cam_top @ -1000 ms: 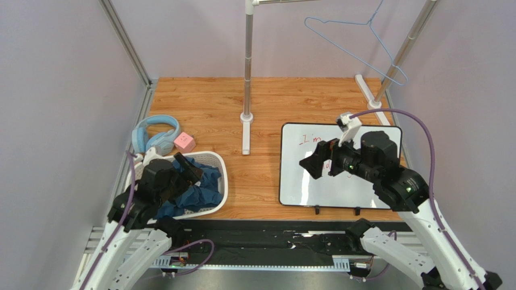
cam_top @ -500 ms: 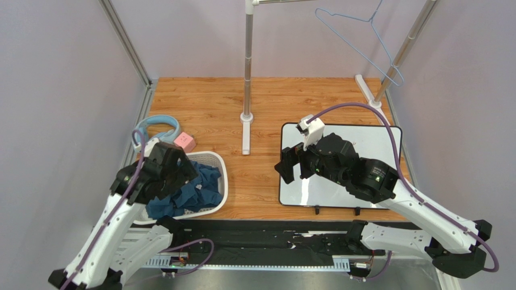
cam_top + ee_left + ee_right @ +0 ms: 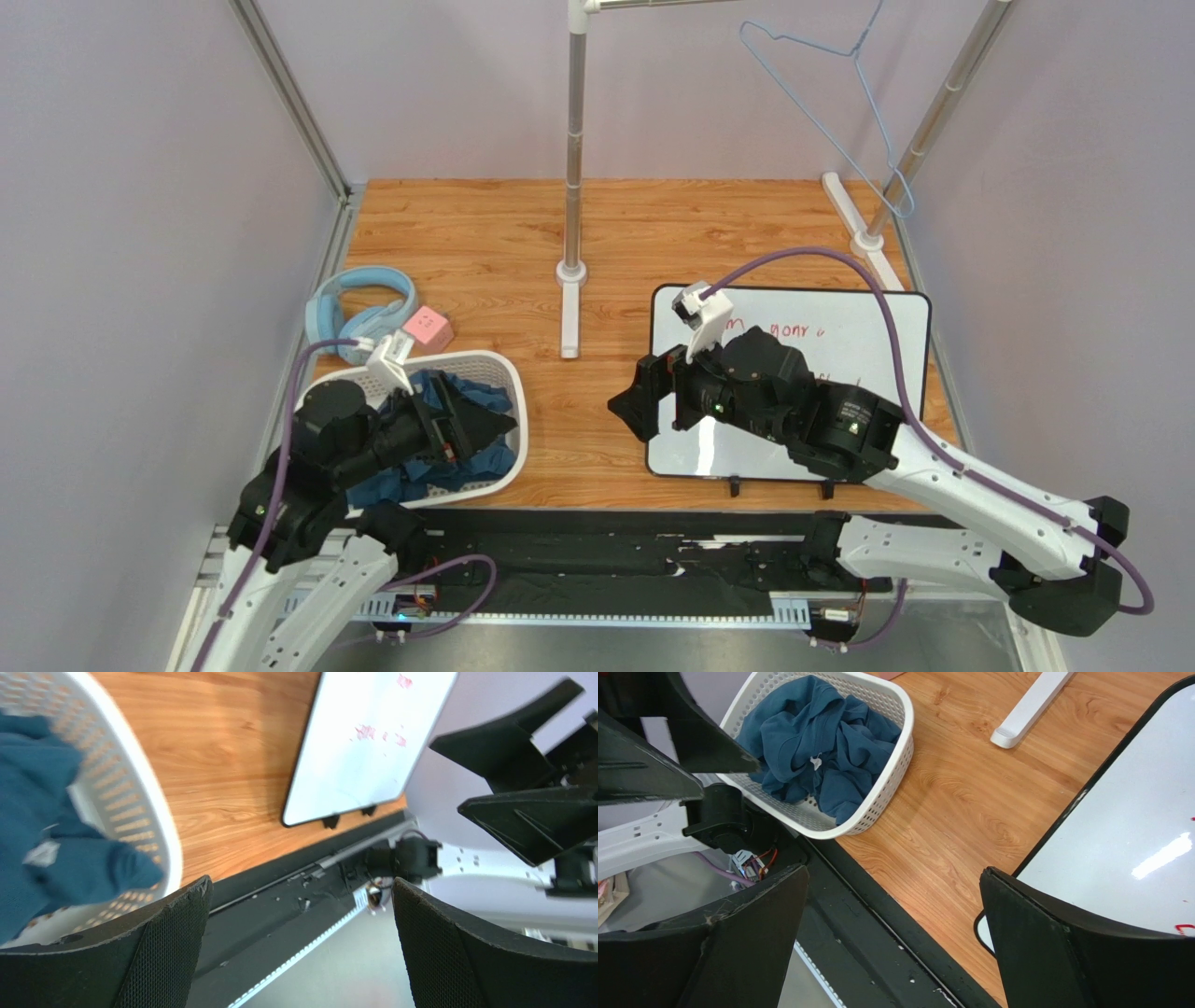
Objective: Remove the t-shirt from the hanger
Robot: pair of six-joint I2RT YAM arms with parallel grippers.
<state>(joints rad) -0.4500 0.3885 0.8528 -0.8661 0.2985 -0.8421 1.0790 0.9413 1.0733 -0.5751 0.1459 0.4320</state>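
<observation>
The dark teal-blue t-shirt (image 3: 470,445) lies crumpled in a white basket (image 3: 514,406) at the front left; it also shows in the right wrist view (image 3: 822,749) and the left wrist view (image 3: 42,854). The pale-blue wire hanger (image 3: 842,98) hangs bare from the rack rail at the back right. My left gripper (image 3: 477,420) is open and empty, over the basket's right side. My right gripper (image 3: 638,399) is open and empty, over the table between the basket and the whiteboard. Both grippers are clear of the shirt and far from the hanger.
A whiteboard (image 3: 870,350) with red writing lies at the front right. Grey rack poles (image 3: 574,154) stand on the wooden table at the middle back and back right. Blue headphones (image 3: 358,301) and a pink block (image 3: 427,329) lie behind the basket.
My left gripper has swung up and right over the basket. My right gripper has moved left, off the whiteboard. The hanger has turned slightly.
</observation>
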